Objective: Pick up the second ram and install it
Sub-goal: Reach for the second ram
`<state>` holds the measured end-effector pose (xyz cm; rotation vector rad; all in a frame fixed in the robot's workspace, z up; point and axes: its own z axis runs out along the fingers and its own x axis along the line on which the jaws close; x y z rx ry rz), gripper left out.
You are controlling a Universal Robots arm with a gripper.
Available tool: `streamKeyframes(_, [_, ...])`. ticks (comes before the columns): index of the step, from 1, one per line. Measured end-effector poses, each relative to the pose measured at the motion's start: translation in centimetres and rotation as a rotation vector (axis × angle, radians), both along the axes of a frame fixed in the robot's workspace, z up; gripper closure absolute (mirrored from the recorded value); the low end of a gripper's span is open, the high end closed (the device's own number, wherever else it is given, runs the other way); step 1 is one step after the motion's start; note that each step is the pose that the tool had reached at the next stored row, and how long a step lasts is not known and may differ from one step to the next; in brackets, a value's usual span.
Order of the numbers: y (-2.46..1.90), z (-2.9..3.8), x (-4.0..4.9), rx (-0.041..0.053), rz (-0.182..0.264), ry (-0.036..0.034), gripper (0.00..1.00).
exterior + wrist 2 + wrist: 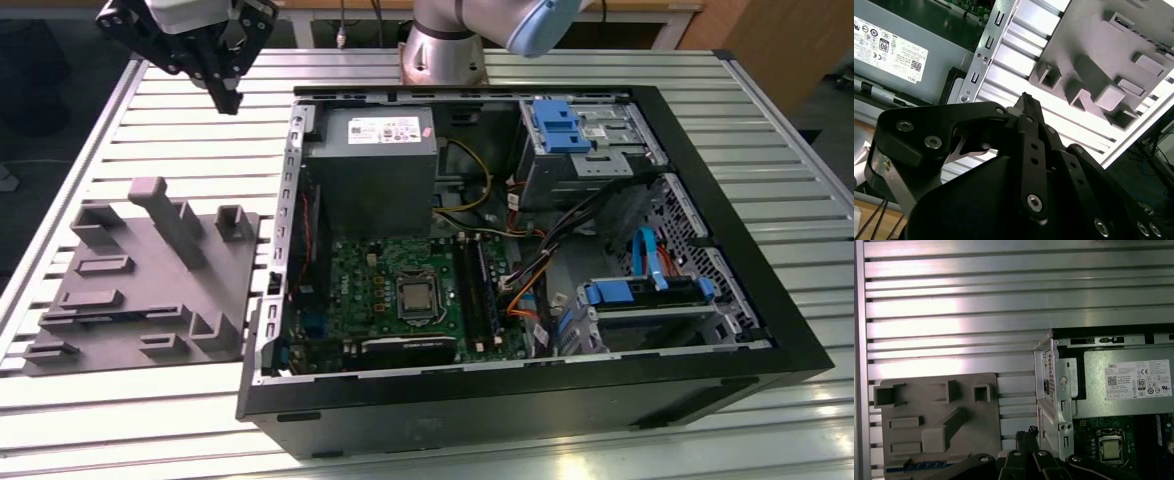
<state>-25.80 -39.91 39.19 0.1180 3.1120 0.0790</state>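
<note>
Hovering over the table, clear of the open computer case as if to avoid snagging, with end effector pinched together on nothing and the probable memory stick, a thin bluish strip, lodged in the grey holder alongside, within easy reach.

Gripper: black linked fingers, silver screw heads. Arm: grey metal tube, pale blue joint cap, white wrist housing.

Bright light; strong glare on table slats.
</note>
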Motion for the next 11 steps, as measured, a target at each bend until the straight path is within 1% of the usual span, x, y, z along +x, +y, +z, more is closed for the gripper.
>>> streamKeyframes(11, [0.0, -0.01, -0.38, 0.0001, 0.0, -0.0001, 0.89])
